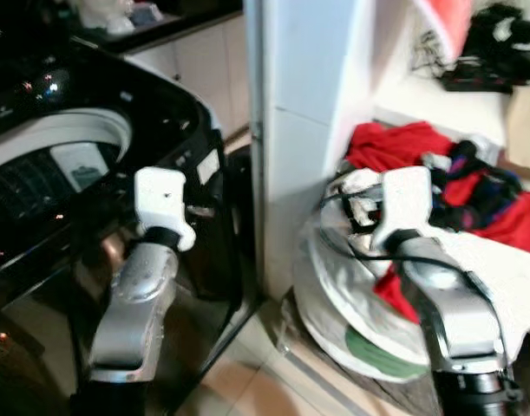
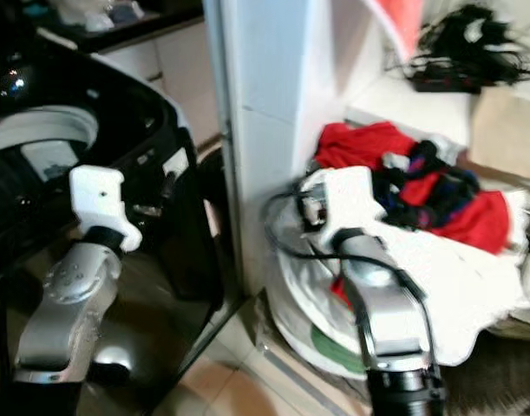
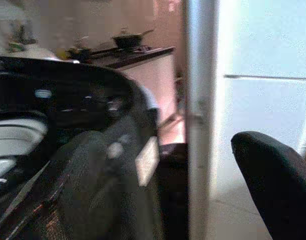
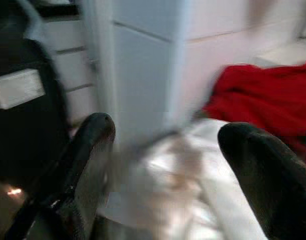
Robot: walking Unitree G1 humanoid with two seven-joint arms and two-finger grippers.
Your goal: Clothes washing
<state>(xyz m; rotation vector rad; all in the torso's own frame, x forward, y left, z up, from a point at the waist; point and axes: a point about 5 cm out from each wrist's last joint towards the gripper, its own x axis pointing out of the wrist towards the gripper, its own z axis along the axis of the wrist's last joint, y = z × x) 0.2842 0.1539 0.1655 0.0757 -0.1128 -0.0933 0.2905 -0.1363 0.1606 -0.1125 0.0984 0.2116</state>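
Two arms are standing between the washing machine and the pile of clothes.

From where I am standing, the red garment [image 1: 395, 143] is lying at about 2 o'clock from the robot, on top of a heap with a dark blue and red piece [image 2: 438, 186], all resting on a white cloth [image 2: 455, 277] that is covering a round basket [image 1: 369, 342]. The right gripper [image 4: 163, 170] is reaching toward this heap with its fingers spread wide and nothing between them. The left gripper [image 3: 273, 190] is pointing toward the washing machine [image 1: 82, 173] at about 10 o'clock; both black fingers are showing, spread wide apart. The clothes are looking soft, light and limp, so I think pinching a raised fold of the red garment near its middle is giving the surest hold, because an edge is likely dragging the neighbours along.
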